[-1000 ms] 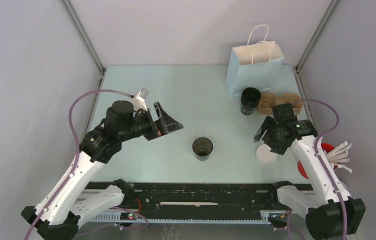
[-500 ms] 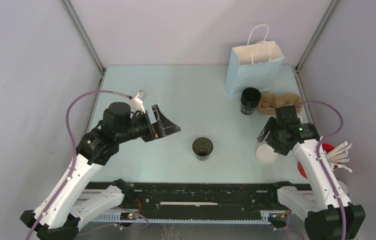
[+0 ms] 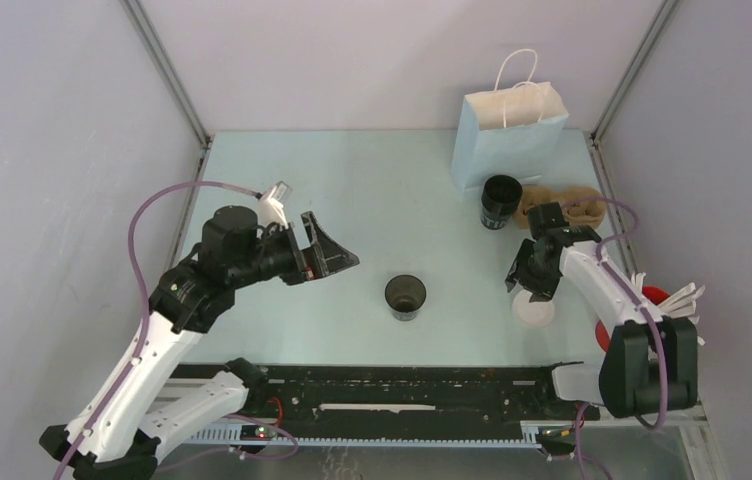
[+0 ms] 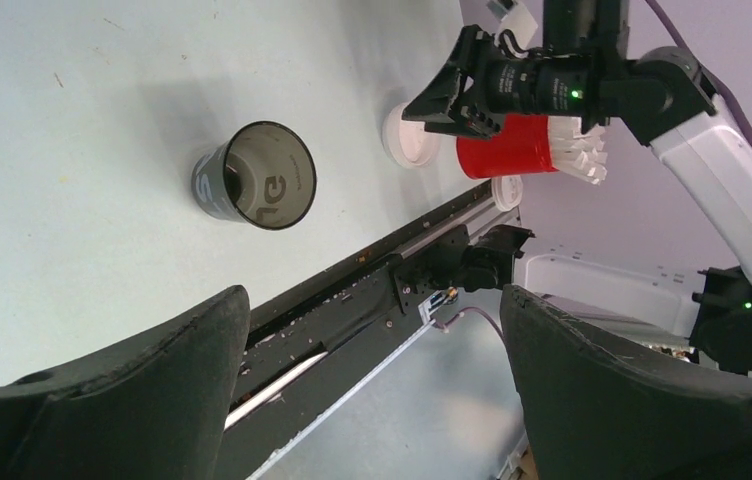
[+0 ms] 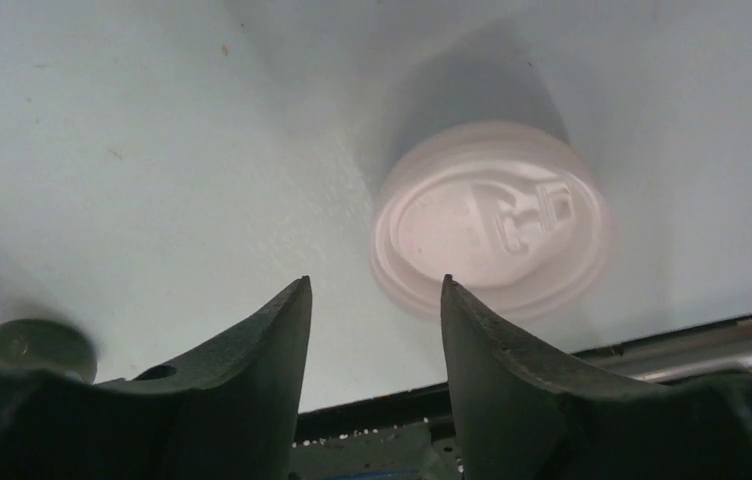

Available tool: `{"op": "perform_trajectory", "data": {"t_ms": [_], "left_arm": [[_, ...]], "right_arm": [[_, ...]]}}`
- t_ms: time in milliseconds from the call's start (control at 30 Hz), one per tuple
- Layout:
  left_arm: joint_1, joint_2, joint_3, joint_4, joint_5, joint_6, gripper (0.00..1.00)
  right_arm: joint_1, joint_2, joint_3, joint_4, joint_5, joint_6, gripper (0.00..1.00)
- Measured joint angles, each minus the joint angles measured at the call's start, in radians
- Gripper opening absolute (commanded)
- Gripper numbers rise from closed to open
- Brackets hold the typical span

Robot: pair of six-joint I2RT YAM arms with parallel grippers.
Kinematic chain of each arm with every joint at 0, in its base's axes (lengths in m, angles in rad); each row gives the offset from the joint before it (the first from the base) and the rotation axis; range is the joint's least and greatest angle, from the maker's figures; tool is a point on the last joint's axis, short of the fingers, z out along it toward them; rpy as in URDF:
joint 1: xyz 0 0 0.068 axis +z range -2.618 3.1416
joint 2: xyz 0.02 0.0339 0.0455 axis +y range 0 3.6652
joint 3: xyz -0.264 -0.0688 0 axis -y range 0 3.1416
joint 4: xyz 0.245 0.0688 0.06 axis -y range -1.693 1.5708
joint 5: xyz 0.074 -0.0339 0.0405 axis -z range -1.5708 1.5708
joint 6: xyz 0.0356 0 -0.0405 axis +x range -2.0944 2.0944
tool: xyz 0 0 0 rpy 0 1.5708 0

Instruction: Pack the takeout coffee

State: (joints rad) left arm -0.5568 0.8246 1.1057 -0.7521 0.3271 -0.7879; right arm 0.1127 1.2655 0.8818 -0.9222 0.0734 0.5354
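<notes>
An open black coffee cup (image 3: 405,297) stands upright near the middle of the table, also in the left wrist view (image 4: 255,188). A second black cup (image 3: 500,201) stands by the pale blue paper bag (image 3: 509,140), next to a brown cup carrier (image 3: 564,207). A white lid (image 3: 534,309) lies flat near the front edge. My right gripper (image 3: 524,282) hovers just above and behind the lid (image 5: 492,230), jaws apart with nothing between them (image 5: 374,285). My left gripper (image 3: 329,256) hangs wide open and empty, left of the middle cup (image 4: 372,300).
A red cup (image 4: 507,158) holding white sticks (image 3: 679,303) stands off the table's right front corner. The black front rail (image 3: 402,385) runs along the near edge. Metal frame posts rise at the back corners.
The right arm has swung its wrist in over the lid and its jaws have narrowed. The left gripper has drifted slightly left and stays wide open.
</notes>
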Motion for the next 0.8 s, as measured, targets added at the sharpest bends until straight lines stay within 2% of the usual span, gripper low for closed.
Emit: {"op": "perform_trajectory", "data": {"t_ms": [67,433,633,800], "left_arm": [[0.004,-0.008,0.000,-0.008,0.000,0.006,1.00],[0.019,-0.015,0.020,-0.058,0.000,0.040,1.00],[0.021,-0.011,0.020,-0.060,0.003,0.048,1.00],[0.021,-0.002,0.020,-0.059,0.015,0.048,1.00]], "right_arm": [[0.000,0.046,-0.009,0.038,-0.008,-0.004,0.52],[0.000,0.061,-0.050,0.121,-0.030,-0.006,0.50],[0.000,0.048,-0.058,0.122,-0.030,-0.007,0.53],[0.000,-0.039,-0.060,0.101,-0.031,-0.008,0.58]]}}
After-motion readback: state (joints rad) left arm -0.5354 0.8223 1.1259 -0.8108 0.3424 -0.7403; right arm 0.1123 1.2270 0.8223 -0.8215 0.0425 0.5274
